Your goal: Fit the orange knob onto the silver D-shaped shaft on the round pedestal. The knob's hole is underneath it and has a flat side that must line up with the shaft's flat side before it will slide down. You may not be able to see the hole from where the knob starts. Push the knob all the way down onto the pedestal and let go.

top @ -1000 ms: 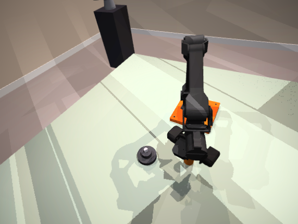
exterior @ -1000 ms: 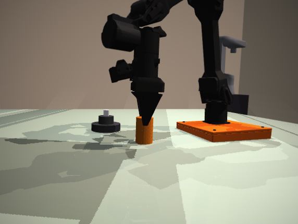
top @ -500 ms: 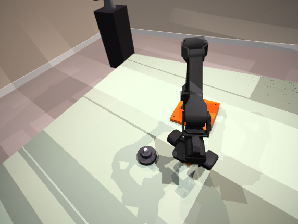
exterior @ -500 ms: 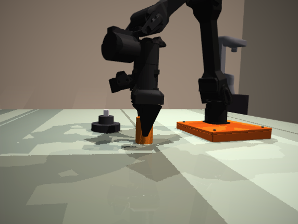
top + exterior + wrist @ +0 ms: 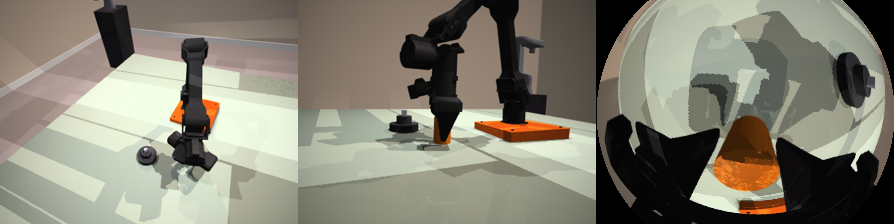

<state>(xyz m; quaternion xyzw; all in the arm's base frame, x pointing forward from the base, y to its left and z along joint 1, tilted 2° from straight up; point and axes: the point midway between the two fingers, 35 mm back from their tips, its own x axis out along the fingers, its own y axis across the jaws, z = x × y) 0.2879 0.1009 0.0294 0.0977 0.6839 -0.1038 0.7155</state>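
Note:
The orange knob [image 5: 437, 130] [image 5: 747, 175] stands upright on the table; its hole is not visible, and the arm almost fully hides it in the top view. My gripper [image 5: 444, 140] [image 5: 748, 137] is lowered around the knob, partly open, with its fingertips near the table. In the wrist view a gap shows between the left finger and the knob, and the right finger is very close to it. The dark round pedestal [image 5: 147, 161] [image 5: 403, 127] [image 5: 849, 80] stands to one side, its silver shaft [image 5: 145, 150] [image 5: 404, 113] [image 5: 871, 82] bare and pointing up.
The arm's orange base plate [image 5: 213, 109] [image 5: 537, 134] [image 5: 763, 207] lies behind the knob in the top view. A black block [image 5: 114, 36] stands beyond the far corner of the table, with a grey device [image 5: 521, 57] on it.

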